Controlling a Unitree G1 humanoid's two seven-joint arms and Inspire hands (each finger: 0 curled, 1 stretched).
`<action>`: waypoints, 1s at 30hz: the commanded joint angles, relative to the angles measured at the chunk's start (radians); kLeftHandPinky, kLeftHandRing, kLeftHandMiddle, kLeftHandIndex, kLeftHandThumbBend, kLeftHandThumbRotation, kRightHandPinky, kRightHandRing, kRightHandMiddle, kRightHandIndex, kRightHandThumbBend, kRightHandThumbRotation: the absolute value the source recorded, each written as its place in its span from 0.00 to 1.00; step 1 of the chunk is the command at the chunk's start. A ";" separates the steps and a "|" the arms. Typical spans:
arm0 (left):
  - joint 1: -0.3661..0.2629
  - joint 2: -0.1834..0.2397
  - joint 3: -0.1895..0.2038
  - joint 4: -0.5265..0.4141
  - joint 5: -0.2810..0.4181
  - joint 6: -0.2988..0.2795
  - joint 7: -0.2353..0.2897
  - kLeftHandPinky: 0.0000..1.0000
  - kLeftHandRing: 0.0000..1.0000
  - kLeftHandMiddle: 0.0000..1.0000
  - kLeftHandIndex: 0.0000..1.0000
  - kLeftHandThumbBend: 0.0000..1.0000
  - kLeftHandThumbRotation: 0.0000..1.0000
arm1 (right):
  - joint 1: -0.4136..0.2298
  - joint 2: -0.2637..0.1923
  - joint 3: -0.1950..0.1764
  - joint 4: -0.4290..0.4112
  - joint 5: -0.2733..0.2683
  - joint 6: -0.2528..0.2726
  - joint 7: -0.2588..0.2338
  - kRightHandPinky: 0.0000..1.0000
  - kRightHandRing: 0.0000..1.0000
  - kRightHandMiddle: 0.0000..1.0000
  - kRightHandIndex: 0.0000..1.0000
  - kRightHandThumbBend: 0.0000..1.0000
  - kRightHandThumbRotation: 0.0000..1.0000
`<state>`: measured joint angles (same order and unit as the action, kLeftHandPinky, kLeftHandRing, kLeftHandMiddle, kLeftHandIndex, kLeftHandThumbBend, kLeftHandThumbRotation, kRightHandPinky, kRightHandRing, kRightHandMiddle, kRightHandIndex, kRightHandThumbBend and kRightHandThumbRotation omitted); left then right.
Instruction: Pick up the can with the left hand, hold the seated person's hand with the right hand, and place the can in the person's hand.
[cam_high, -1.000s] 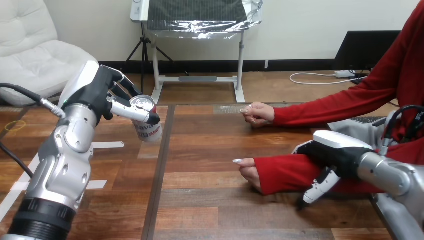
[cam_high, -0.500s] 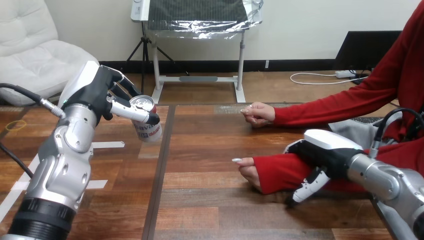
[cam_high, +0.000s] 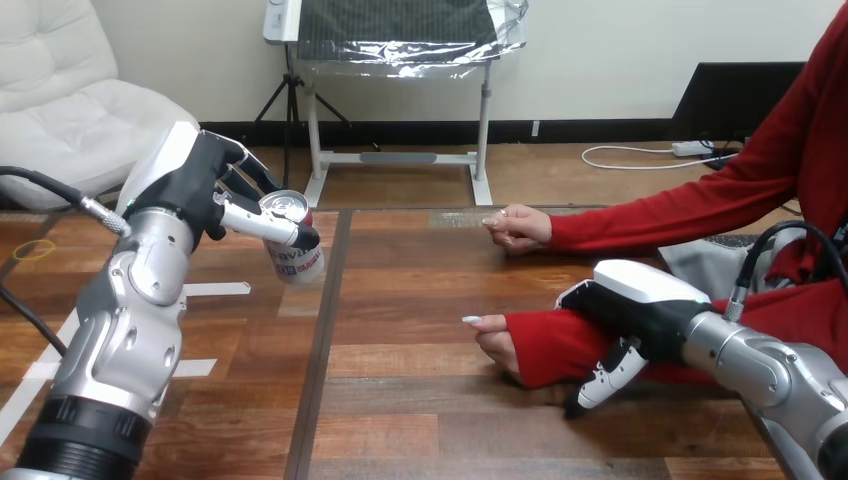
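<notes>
My left hand (cam_high: 193, 186) is raised over the table's left part, shut on a white and red can (cam_high: 295, 254) that hangs tilted, its silver top toward me. The person's near hand (cam_high: 496, 342) lies on the table at centre, red sleeve behind it. My right hand (cam_high: 640, 301) lies over that red-sleeved forearm, a little behind the wrist, with its thumb (cam_high: 601, 377) hanging down in front of the sleeve; I see no grip closed round it. The person's far hand (cam_high: 518, 226) rests loosely closed on the table further back.
White tape strips (cam_high: 215, 291) mark the table at the left. A dark seam (cam_high: 322, 330) runs front to back between the table boards. A yellow band (cam_high: 31, 250) lies at the far left.
My right hand has slid leftward along the person's forearm toward the wrist. The left hand and the can have stayed put.
</notes>
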<state>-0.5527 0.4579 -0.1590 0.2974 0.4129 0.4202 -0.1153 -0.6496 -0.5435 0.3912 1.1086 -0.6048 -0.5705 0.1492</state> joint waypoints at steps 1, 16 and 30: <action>-0.071 0.024 0.017 -0.038 0.019 -0.018 0.007 0.29 0.35 0.41 0.42 0.81 0.00 | -0.057 0.014 -0.011 0.016 0.020 -0.008 -0.013 0.39 0.44 0.50 0.55 0.82 0.12; -0.068 0.024 0.023 -0.040 0.012 -0.026 0.009 0.29 0.36 0.41 0.41 0.81 0.00 | -0.060 0.013 -0.008 0.028 0.025 -0.004 0.002 0.30 0.34 0.41 0.43 0.72 0.03; -0.067 0.026 0.023 -0.042 0.011 -0.023 0.004 0.30 0.36 0.41 0.41 0.81 0.00 | -0.062 0.011 -0.009 0.034 0.029 0.000 0.015 0.28 0.32 0.38 0.38 0.69 0.04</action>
<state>-0.5527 0.4581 -0.1589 0.2974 0.4120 0.4195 -0.1158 -0.6499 -0.5413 0.3893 1.1255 -0.5912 -0.5705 0.1548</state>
